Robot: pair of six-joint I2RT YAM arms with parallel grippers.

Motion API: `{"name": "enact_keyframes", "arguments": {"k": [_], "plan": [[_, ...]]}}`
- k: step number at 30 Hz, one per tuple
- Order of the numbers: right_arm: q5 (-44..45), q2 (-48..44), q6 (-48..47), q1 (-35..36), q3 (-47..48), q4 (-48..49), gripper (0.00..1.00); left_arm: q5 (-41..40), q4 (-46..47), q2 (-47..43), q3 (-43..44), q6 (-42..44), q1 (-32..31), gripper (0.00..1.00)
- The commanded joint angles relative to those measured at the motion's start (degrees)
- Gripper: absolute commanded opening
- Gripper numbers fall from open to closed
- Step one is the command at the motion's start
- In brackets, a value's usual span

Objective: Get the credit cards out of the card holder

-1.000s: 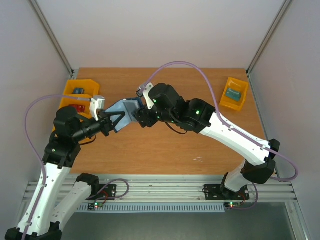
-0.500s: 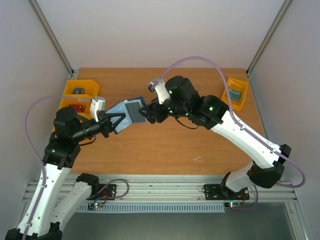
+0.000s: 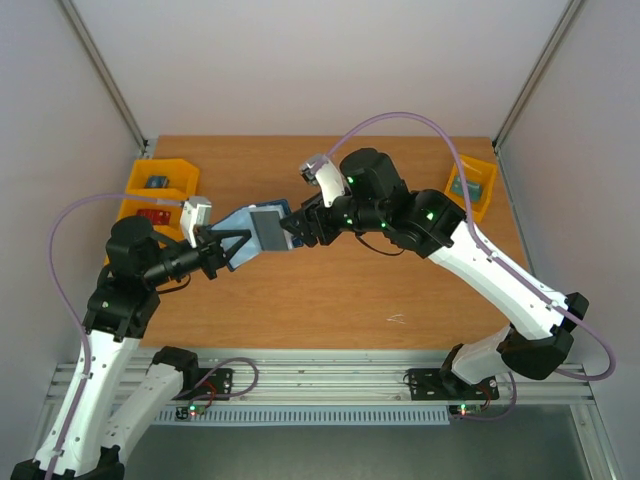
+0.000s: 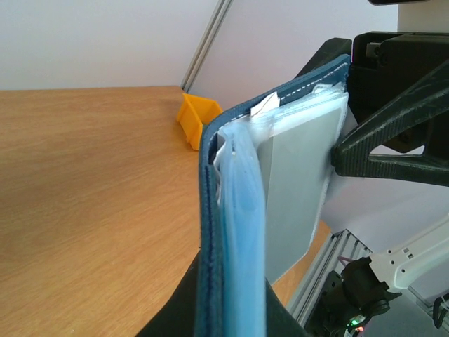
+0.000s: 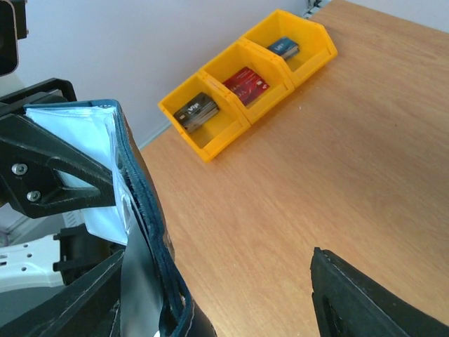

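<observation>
Since the earlier frame right gripper [image 3: 297, 224] backed off toward frame right, uncovering a grey card [image 3: 266, 230].

Top view: left gripper [image 3: 222, 247] is clamped shut on the lower-left end of the open navy card holder [image 3: 240, 235], raised above the table [image 3: 330, 290] at centre-left. Grey card lies on its inner face. Right gripper sits at its right edge, jaws apart.

Left wrist: card holder [image 4: 208, 210] stands upright at centre, grey card [image 4: 298, 189] right of clear sleeves [image 4: 242, 232] - a right gripper finger touches the card.

Right wrist: fingers wide apart, holding nothing - holder edge [image 5: 144, 203] near the lower-left finger. Yellow bins [image 5: 245, 84] upper middle.
</observation>
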Motion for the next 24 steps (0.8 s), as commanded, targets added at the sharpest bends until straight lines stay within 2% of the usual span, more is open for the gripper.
{"name": "enact_keyframes", "arguments": {"k": [1,7,11,18,24], "plan": [[0.87,-1.17,-1.22,-0.57,0.55,0.35,0.67,1.83,1.87,-0.77,-0.43,1.46,-0.12,0.0],[4.34,-0.51,-0.69,-0.62,0.31,-0.41,0.64,2.76,2.28,-0.93,-0.46,1.8,-0.08,0.0],[4.35,-0.02,-0.61,-0.57,0.74,0.04,0.68,3.8,2.59,-0.98,-0.46,2.25,-0.12,0.0],[-1.86,1.77,-1.06,-0.57,0.73,2.48,0.73,4.73,4.68,-1.08,-1.3,1.38,-0.09,0.0],[-6.07,2.52,-1.14,-0.57,0.66,4.16,0.73,4.99,5.56,-1.45,-2.03,0.04,-0.12,0.0]]}}
